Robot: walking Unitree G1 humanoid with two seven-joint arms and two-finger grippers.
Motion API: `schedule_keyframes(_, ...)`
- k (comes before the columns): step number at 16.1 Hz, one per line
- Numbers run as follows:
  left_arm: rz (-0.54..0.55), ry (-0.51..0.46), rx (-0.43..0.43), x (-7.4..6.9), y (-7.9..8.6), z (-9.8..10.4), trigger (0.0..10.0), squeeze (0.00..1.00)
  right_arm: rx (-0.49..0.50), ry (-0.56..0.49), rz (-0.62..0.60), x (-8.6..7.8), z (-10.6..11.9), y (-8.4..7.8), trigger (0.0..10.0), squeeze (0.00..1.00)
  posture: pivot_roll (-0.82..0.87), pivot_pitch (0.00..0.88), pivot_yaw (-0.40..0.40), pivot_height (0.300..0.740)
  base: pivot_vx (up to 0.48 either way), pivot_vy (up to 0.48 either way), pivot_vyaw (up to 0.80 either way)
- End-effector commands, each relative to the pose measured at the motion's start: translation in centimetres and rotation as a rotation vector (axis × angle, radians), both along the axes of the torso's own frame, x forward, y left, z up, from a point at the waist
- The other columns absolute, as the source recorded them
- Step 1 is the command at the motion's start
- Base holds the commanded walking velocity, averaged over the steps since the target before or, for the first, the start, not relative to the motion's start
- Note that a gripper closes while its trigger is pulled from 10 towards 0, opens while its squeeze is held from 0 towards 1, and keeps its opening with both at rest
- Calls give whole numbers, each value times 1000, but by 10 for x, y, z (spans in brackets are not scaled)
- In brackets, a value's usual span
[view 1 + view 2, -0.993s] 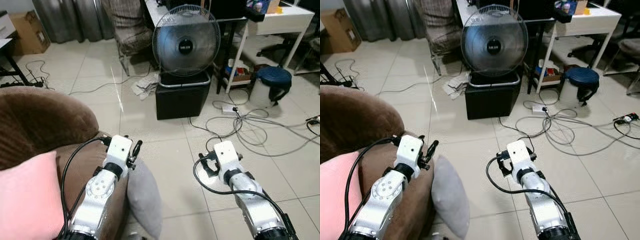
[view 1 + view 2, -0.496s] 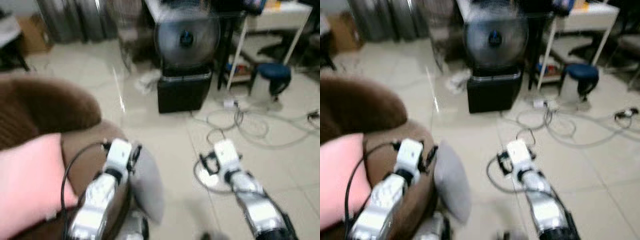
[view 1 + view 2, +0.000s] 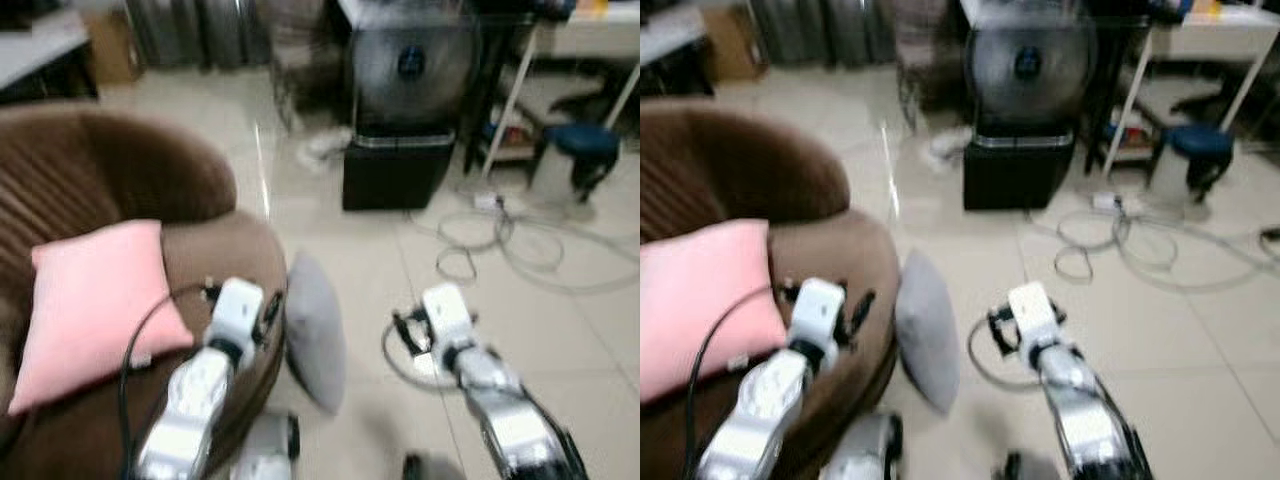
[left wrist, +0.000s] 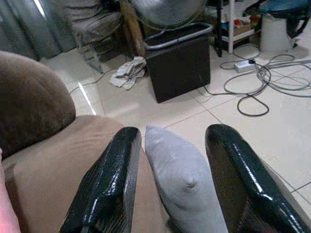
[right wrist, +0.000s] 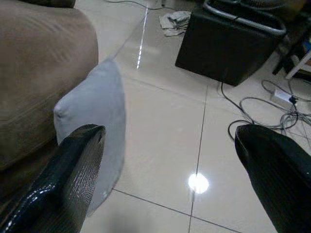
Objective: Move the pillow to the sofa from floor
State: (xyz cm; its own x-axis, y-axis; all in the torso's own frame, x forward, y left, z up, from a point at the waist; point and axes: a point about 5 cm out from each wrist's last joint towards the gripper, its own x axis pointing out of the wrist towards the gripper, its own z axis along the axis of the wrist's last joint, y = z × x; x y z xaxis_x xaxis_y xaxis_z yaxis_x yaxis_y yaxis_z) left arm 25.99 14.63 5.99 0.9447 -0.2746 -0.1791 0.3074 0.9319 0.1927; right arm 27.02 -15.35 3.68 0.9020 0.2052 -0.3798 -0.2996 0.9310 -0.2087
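A grey pillow [image 3: 315,330] stands on edge on the tiled floor, leaning against the front of the brown sofa [image 3: 150,190]. A pink pillow [image 3: 95,300] lies on the sofa seat. My left gripper [image 4: 167,179] is open, held over the sofa's front edge just above the grey pillow [image 4: 182,177], which lies between its fingers [image 4: 109,184] in the wrist view. My right gripper [image 5: 167,179] is open wide over the floor, to the right of the grey pillow [image 5: 95,121]. Both arms [image 3: 205,385] reach forward in the eye views.
A standing fan [image 3: 410,65] sits on a black box [image 3: 395,170] ahead. Loose cables [image 3: 500,240] lie on the tiles to the right, near a blue stool [image 3: 580,145] and a white desk [image 3: 590,30]. A crumpled cloth [image 4: 127,73] lies by a chair.
The camera has swung left and pulled back with blur, so more of the sofa and the pink pillow shows. Both arms stay forward, grippers still open.
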Motion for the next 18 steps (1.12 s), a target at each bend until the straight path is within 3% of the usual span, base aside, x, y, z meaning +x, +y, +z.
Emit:
schedule_keyframes(1, -18, -17, -2, 6, -4, 6, 10000, 0, -2, -16, -12, 2, 4, -5, 10000, 0, 19, 0, 52, 651, 307, 0, 0)
schedule_keyframes(18, -32, -13, -2, 6, -5, 6, 10000, 0, -2, -12, -12, 2, 3, -6, 10000, 0, 14, 0, 56, 651, 304, 0, -72)
